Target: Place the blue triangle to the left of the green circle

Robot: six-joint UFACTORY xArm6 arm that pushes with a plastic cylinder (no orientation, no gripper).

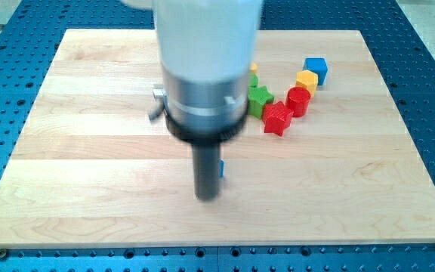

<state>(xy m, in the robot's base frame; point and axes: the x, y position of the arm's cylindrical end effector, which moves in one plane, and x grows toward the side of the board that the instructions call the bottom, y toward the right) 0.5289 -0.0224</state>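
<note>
My rod hangs from the large white and grey arm head in the middle of the camera view. My tip (207, 197) rests on the wooden board (89, 174) below the centre. A small sliver of a blue block (221, 169) shows just right of the rod, touching or nearly touching it; its shape is hidden, so I cannot tell if it is the triangle. A green block (254, 80) peeks out from behind the arm head at upper right; only a sliver shows, so I cannot tell if it is the green circle.
To the right of the arm head lie a green star (260, 99), a red star (277, 118), a red cylinder (298, 100), a yellow block (306, 79) and a blue cube (316, 69). A yellow sliver (253, 67) shows by the arm head.
</note>
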